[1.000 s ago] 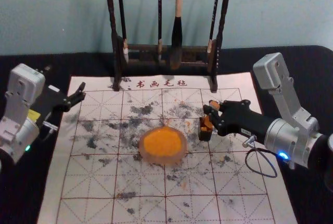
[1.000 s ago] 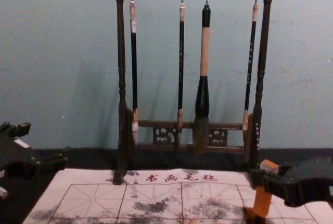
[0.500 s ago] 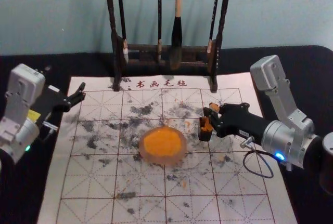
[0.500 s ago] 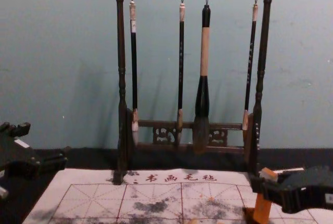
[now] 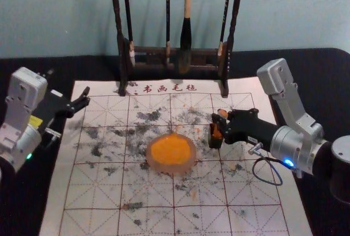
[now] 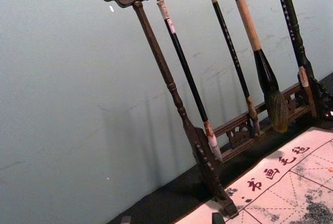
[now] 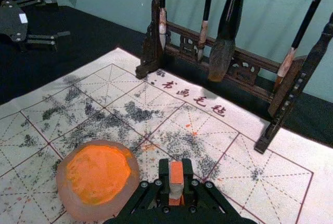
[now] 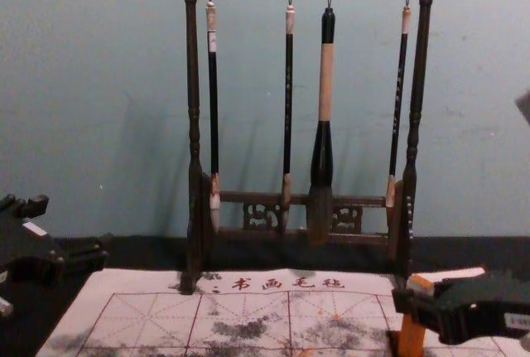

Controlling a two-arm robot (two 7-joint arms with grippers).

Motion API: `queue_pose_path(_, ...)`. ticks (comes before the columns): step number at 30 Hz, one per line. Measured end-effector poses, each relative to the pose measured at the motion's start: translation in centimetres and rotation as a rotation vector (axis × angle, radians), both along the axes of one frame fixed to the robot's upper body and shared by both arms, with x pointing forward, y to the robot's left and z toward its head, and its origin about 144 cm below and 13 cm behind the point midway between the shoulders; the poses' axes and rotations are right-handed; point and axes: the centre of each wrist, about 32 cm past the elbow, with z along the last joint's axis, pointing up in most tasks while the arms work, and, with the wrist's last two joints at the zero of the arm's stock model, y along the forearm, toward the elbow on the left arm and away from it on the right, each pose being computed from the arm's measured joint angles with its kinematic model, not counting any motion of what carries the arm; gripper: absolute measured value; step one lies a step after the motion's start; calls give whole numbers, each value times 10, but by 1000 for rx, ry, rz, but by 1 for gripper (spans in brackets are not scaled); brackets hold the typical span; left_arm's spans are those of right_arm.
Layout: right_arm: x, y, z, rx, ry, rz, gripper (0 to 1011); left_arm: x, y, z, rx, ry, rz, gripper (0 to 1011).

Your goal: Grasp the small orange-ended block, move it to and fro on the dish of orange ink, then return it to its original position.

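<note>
"Which step are you running?"

"I'm judging it's the return, with the inking done. Near to far on the felt sheet (image 5: 90,192): the dish of orange ink (image 5: 173,152) is sitting around the middle, and slightly farther back, toward the right edge, a small dark holder (image 5: 215,142) is standing beside it."

"And the block?"

"The orange-ended block (image 8: 411,340) is standing nearly upright at that holder. My right gripper (image 7: 176,174) is pinching it, fingers pressing on both sides, its top end poking out above them. I can't tell how deep its foot is reaching."

"Your other arm?"

"The left gripper (image 5: 85,97) is idling by the far left corner, fingers spread. Beyond, the brush stand (image 5: 172,51) is rising at the far edge."

"What's the next move needing?"

"Straight lowering until the block is seating, then a gentle release. If I'm coming in crooked, I'm risking catching the rim and tipping the holder."
</note>
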Motion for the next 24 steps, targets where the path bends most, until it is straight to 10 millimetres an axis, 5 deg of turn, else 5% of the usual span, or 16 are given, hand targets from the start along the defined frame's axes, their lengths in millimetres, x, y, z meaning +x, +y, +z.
queue_pose_path(24, 17, 5, -5, -66, 22, 44, 105, 0, 0, 0, 0, 0, 0, 1001)
